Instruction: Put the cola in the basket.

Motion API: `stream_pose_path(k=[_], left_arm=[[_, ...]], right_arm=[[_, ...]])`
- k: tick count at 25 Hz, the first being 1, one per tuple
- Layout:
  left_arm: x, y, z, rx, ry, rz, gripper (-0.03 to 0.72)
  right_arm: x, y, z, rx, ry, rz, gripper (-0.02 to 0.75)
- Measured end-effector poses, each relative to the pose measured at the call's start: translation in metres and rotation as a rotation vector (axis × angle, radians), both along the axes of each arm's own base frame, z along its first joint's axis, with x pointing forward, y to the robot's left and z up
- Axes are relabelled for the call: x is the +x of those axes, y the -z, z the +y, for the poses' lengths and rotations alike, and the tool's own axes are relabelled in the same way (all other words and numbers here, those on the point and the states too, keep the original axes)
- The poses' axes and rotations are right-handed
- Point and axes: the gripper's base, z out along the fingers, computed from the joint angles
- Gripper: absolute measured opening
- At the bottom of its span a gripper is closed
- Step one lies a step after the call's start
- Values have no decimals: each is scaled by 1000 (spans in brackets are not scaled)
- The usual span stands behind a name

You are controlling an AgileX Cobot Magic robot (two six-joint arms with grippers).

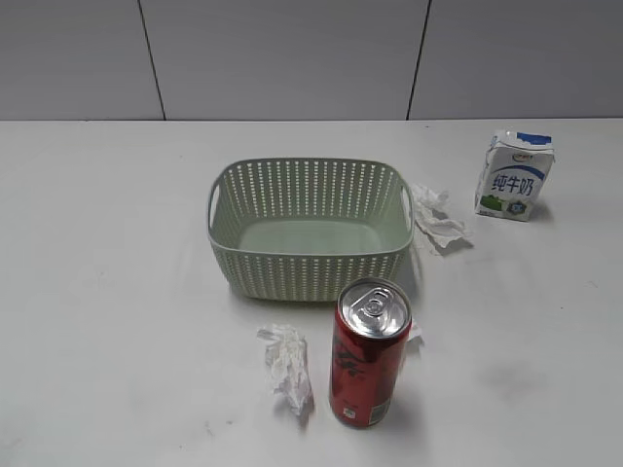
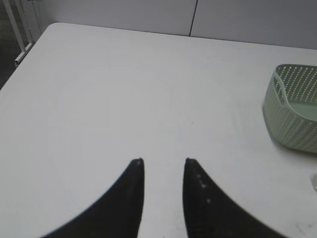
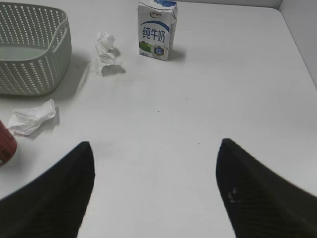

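"纯牛奶" on milk carton (image 3: 157, 30)

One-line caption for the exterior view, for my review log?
Red cola can stands upright on the white table before the empty pale green basket, crumpled tissues around, milk carton at back right.

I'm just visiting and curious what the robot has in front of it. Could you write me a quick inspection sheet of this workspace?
Surface: white table, a few faint dark marks.
Job's things: cola upright in front of the basket, outside it; the basket holds nothing.
Clutter: milk carton upright at back right; crumpled tissue left of the cola, a second tissue right of the basket, a third scrap by the cola.
Grippers: left gripper open narrowly, right gripper open wide; both hold nothing, over bare table.
Cables: nothing seen.
Surroundings: grey panelled wall behind the table.
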Motion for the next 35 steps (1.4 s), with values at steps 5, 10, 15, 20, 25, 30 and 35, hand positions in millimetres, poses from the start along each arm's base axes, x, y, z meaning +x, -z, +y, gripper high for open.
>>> stream_pose_path(k=[5, 10, 15, 20, 25, 30, 35], left_arm=[[0, 0, 0, 0, 0, 0, 217], [0, 0, 0, 0, 0, 0, 217], [0, 0, 0, 0, 0, 0, 217], [0, 0, 0, 0, 0, 0, 217], [0, 0, 0, 0, 0, 0, 217], [0, 0, 0, 0, 0, 0, 217], [0, 0, 0, 0, 0, 0, 217]], right_arm=[[0, 0, 0, 0, 0, 0, 580], [0, 0, 0, 0, 0, 0, 580], [1, -6, -2, -27, 16, -3, 580], [19, -18, -3, -46, 23, 76, 580], [49, -37, -1, 2, 54, 180, 580], [88, -45, 3, 95, 109, 398, 580], [129, -48, 7, 89, 94, 567, 578]])
